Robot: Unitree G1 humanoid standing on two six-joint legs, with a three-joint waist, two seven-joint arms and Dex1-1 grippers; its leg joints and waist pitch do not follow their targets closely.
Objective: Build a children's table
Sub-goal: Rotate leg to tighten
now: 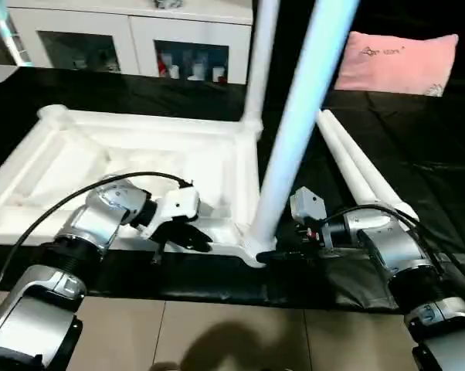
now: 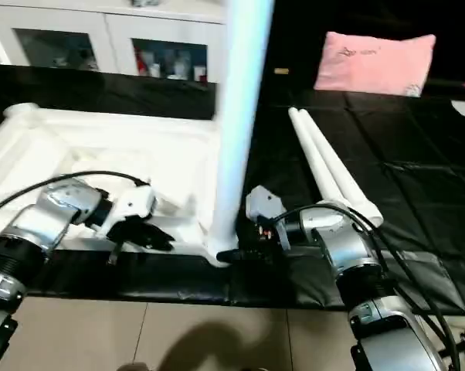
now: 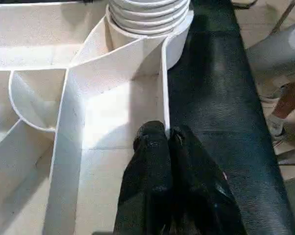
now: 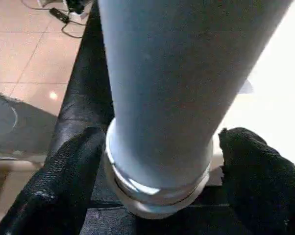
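Straddling the base of an upright leg [image 4: 157,98], the right end effector [image 4: 157,166] has its two black fingers [image 4: 64,186] spread wide, one on each side of the tube where it enters the near corner socket [image 1: 252,249]; no firm clamp on the tube shows. The left end effector [image 3: 169,147] is pinched narrow, fingertips together at the raised rim [image 3: 164,88] of the children's table [image 1: 140,166], on the near edge just beside that same corner.

The table top lies upside down on the black-covered tabletop [image 1: 418,154], ribbed underside facing up. A second leg [image 1: 259,62] stands in the far corner socket on the same side. Two more legs [image 1: 360,166] lie side by side on the black cover, near the right arm and apart from the top. The far corner socket [image 1: 53,114] on the left looks unfilled.

I judge the step in hand to be seating the near leg, with the left end effector steadying the top. Next, the right fingers likely need to close on the tube to turn or press it home, then fetch a loose leg.

Behind stands a white cabinet [image 1: 132,39] with small bottles behind its glass doors, and a pink pillow [image 1: 395,62] rests at the back.
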